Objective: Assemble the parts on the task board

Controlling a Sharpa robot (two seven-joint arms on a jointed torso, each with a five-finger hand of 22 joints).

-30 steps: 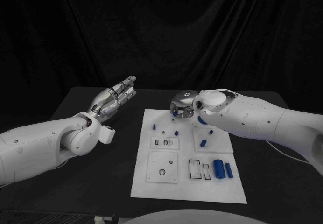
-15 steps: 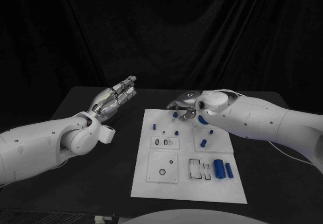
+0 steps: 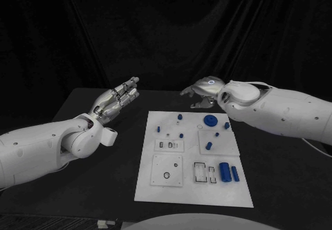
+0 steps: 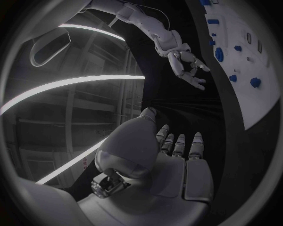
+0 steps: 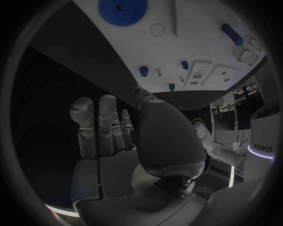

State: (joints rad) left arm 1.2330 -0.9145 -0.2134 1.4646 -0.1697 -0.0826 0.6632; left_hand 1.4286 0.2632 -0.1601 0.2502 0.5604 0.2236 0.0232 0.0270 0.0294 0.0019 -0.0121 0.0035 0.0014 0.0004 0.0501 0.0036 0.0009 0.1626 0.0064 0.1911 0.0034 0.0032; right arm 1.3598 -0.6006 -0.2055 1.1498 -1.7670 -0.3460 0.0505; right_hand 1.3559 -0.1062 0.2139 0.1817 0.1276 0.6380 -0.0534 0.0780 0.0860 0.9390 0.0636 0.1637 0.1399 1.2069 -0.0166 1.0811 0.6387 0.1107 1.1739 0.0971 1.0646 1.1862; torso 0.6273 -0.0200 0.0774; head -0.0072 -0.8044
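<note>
You had both robot hands empty, right robot hand (image 3: 203, 92) and left robot hand (image 3: 119, 99) spread, while several parts (image 3: 225, 172) lay loose on the task board (image 3: 174, 191).

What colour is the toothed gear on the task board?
Blue; the gear shows best in the right wrist view.

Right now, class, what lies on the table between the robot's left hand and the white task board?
Nothing: in the head view a bare strip of black table separates the left hand from the task board.
</note>
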